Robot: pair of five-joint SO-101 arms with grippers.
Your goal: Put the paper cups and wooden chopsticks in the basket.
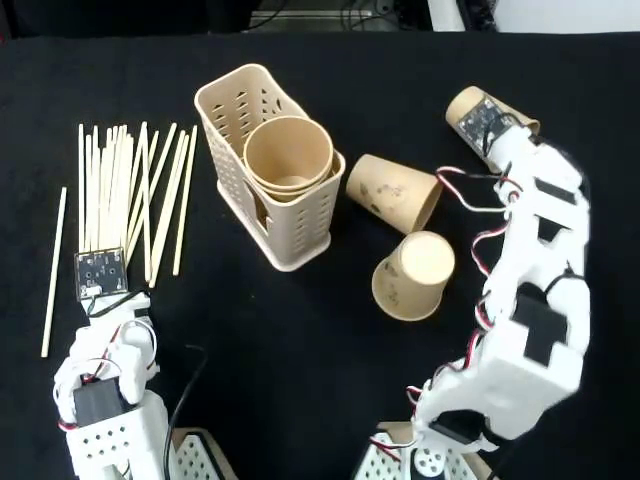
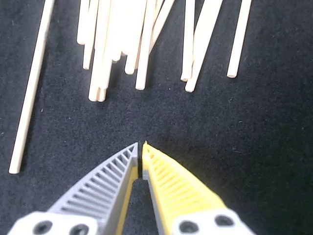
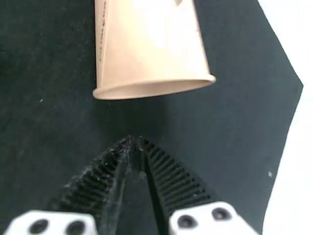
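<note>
A beige slotted basket [image 1: 240,175] stands mid-table with paper cups [image 1: 288,150] nested inside it. Two more paper cups [image 1: 393,192] [image 1: 413,275] lie to its right. A further paper cup [image 3: 146,49] lies on its side just ahead of my right gripper [image 3: 134,142], which is shut and empty, a short gap from the cup's rim. In the high view this cup [image 1: 462,103] is partly under the right arm. Several wooden chopsticks [image 1: 130,190] [image 2: 122,44] lie left of the basket. My left gripper [image 2: 141,146] is shut and empty just short of their near ends.
One stray chopstick [image 1: 53,270] [image 2: 29,93] lies apart, left of the bundle. The black cloth ends close beside the far cup, with white surface [image 3: 296,122] past the edge. The right arm [image 1: 530,300] stretches along the table's right side.
</note>
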